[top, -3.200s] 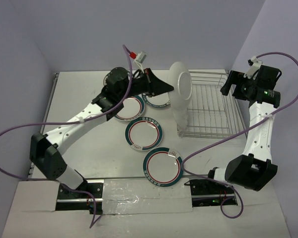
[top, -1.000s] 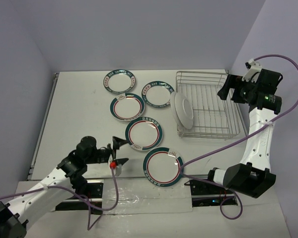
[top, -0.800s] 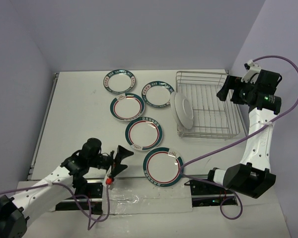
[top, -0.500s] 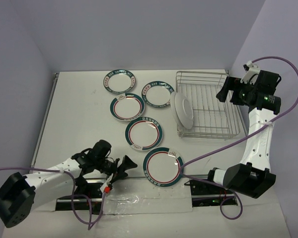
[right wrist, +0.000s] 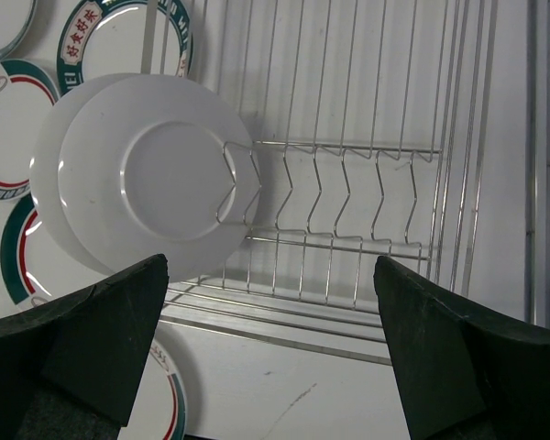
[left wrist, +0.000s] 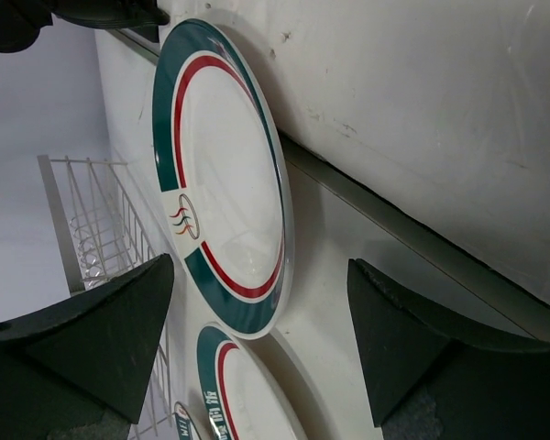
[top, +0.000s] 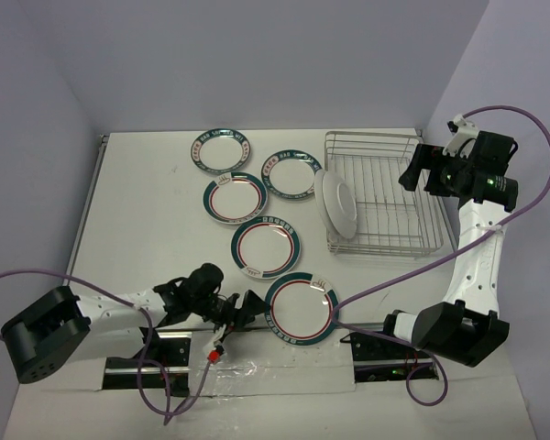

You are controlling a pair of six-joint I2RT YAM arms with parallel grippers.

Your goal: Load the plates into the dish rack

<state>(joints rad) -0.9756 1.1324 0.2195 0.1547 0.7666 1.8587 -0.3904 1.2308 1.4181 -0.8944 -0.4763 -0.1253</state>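
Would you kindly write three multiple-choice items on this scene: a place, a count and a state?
1. Where in the dish rack do the upright plates stand? A left end B middle C right end
2. How many plates lie flat on the table? A three B five C seven
3. How is the left gripper? A open B shut on a plate C out of view
Answers: A, they lean at the rack's left end; B, five rimmed plates show; A, its jaws stand apart beside the nearest plate.
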